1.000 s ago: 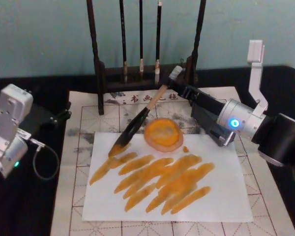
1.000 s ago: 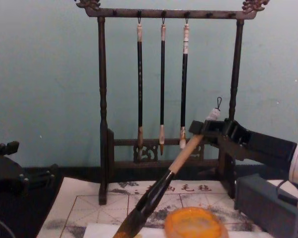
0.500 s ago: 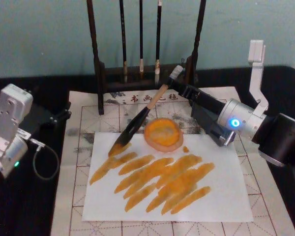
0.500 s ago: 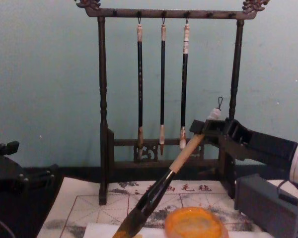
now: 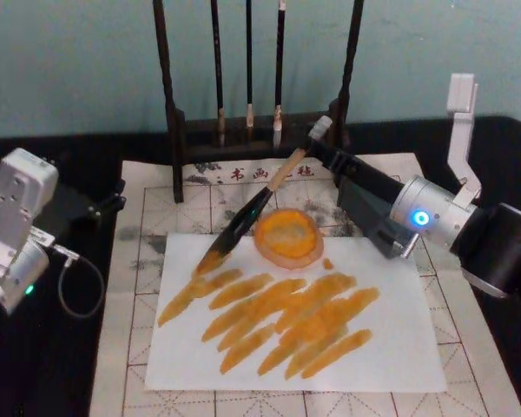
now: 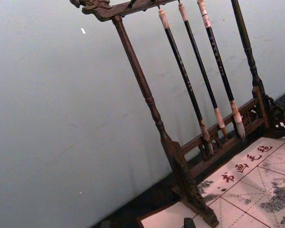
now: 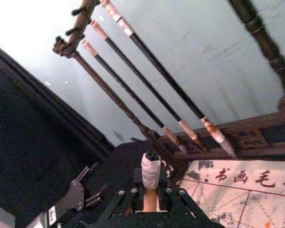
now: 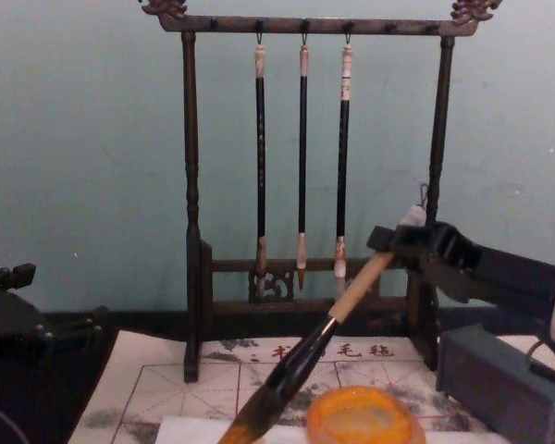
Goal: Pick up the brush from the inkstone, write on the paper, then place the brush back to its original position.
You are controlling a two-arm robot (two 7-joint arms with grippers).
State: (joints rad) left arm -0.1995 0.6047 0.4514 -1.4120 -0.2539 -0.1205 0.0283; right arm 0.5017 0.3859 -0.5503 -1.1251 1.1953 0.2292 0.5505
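The paper (image 5: 391, 347) is lying on the mat (image 5: 132, 287) — the inkstone (image 5: 287, 236) sitting at its far edge. Behind them the rack (image 5: 171, 130) is standing, thin brushes (image 5: 248, 61) hanging from it. The right gripper (image 5: 319, 146) is holding the brush (image 5: 243, 219) slanted, tip down left of the inkstone.

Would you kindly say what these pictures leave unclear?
Head view: whether the brush tip touches the paper, too small to tell.
Chest view: that tip, cut by the bottom edge.
Head view: rack top, beyond the top edge.
Right claw grips the brush; left claw parked left.
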